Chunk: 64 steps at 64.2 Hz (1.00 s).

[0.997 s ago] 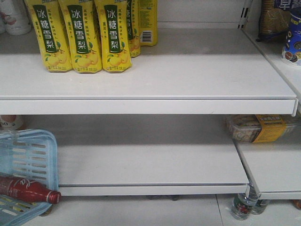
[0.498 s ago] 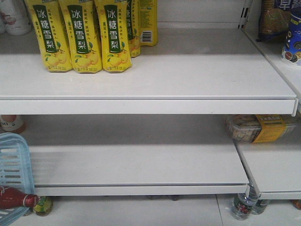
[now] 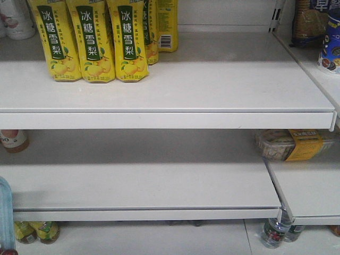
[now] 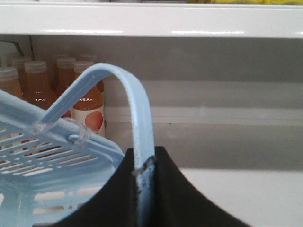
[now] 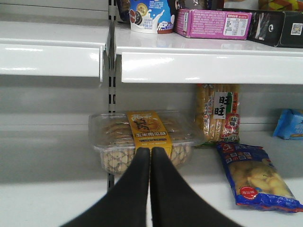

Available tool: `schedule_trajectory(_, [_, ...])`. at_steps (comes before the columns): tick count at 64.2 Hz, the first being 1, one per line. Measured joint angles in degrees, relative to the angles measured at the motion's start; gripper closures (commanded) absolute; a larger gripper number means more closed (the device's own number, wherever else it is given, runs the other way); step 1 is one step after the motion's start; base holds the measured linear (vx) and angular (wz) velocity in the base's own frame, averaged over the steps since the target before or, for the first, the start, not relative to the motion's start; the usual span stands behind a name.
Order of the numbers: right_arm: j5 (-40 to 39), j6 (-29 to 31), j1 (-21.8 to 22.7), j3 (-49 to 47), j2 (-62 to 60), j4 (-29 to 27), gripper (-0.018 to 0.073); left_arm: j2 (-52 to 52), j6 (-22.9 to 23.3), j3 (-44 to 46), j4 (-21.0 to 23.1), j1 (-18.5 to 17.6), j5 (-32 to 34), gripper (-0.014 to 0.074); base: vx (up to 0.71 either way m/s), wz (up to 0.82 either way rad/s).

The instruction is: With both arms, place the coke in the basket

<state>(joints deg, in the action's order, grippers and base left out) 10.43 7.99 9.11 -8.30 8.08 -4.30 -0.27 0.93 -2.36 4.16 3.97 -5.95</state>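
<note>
The light blue basket point(image 4: 47, 189) fills the lower left of the left wrist view, its thin handle point(image 4: 137, 118) arching up over it. My left gripper point(image 4: 144, 163) is shut on that handle, and the black fingers point(image 4: 180, 198) clamp it from both sides. In the front view only a sliver of the basket point(image 3: 4, 212) shows at the left edge. My right gripper point(image 5: 150, 153) is shut with nothing in it, and it points at a clear biscuit box point(image 5: 113, 137) on the lower shelf. Only the coke's red cap end shows, at the bottom left corner of the front view. Neither arm shows in the front view.
Yellow drink bottles point(image 3: 90, 42) stand on the upper shelf point(image 3: 170, 119). Orange juice bottles point(image 4: 38, 85) stand behind the basket. A blue snack bag point(image 5: 258, 177) and a tall snack pack point(image 5: 220, 113) lie right of the biscuit box. Small bottles point(image 3: 273, 231) sit under the lower shelf point(image 3: 149, 212).
The basket, with a red-labelled bottle lying in it, has slid left out of the front view, leaving only a sliver at the edge. Bottles under the shelf are now uncovered.
</note>
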Motion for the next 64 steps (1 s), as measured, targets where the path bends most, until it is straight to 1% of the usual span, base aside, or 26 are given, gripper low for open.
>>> schedule_trajectory(12, [0.0, 0.0, 0.0, 0.0, 0.0, 0.0, 0.0568, 0.0, 0.11, 0.0, 0.0, -0.06, -1.11, 0.0602, 0.0, 0.0])
schedule_trajectory(25, [0.06, 0.0, 0.0, 0.0, 0.0, 0.0, 0.0568, 0.0, 0.17, 0.0, -0.04, -3.01, -0.78, 0.0602, 0.0, 0.0])
schedule_trajectory(31, [0.06, 0.0, 0.0, 0.0, 0.0, 0.0, 0.0568, 0.0, 0.17, 0.0, -0.04, -3.78, -0.51, 0.0602, 0.0, 0.0])
schedule_trajectory(64, [0.01, 0.0, 0.0, 0.0, 0.0, 0.0, 0.0568, 0.0, 0.17, 0.0, -0.06, -3.97, -0.95, 0.0602, 0.0, 0.0])
